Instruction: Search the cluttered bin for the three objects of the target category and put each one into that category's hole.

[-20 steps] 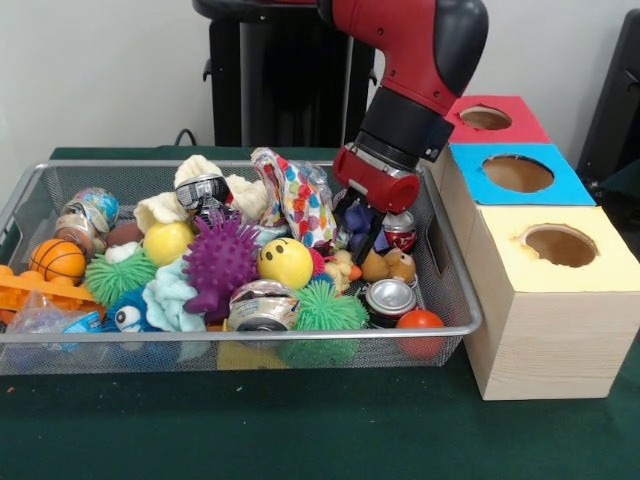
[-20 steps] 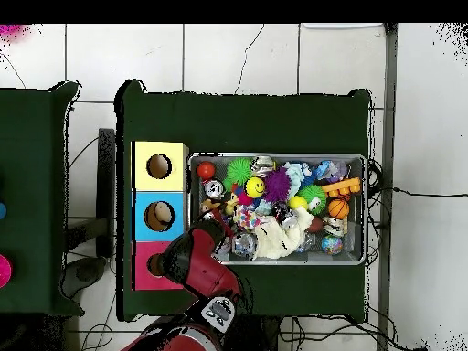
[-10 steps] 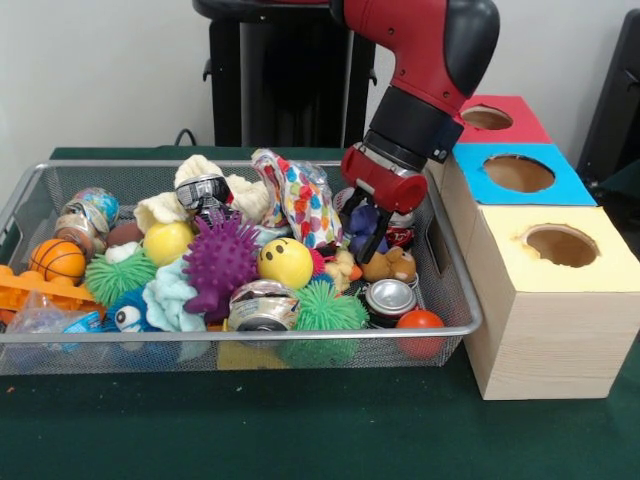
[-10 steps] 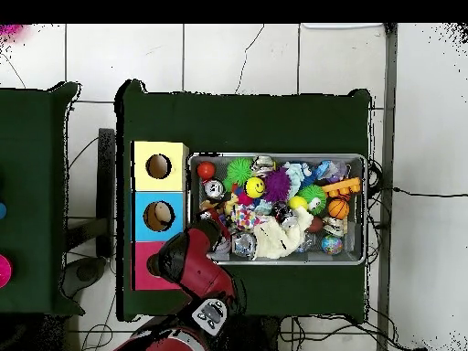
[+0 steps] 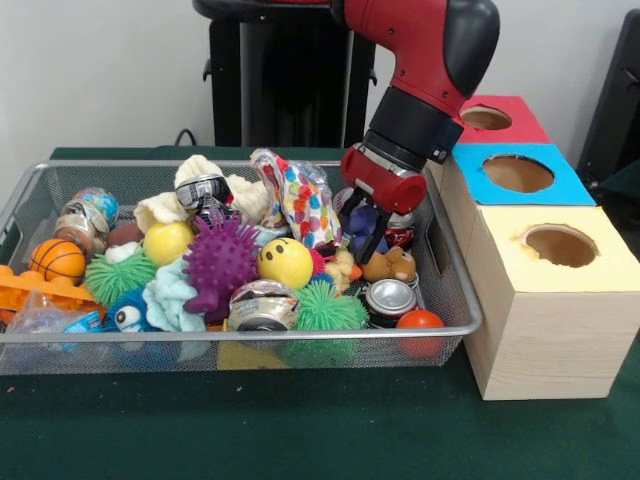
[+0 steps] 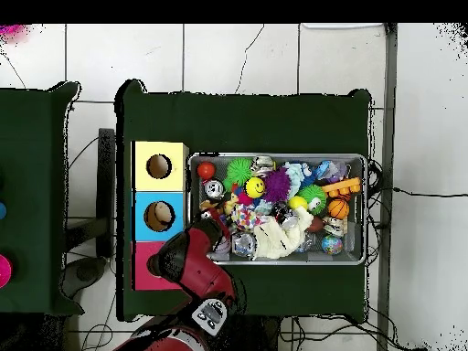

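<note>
- The pincer (image 5: 364, 228), right of centre in the front view, is open beside a purple soft toy (image 5: 360, 222), down in the clutter.
- The wire bin (image 5: 455, 300) fills the left and centre.
- Three holed boxes (image 5: 545, 300) stand at the right.

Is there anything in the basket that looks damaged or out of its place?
Yes: the silver can near the wire basket's front rim looks crushed and dented. The rest is only a loose heap of toys, nothing spilled outside.
</note>
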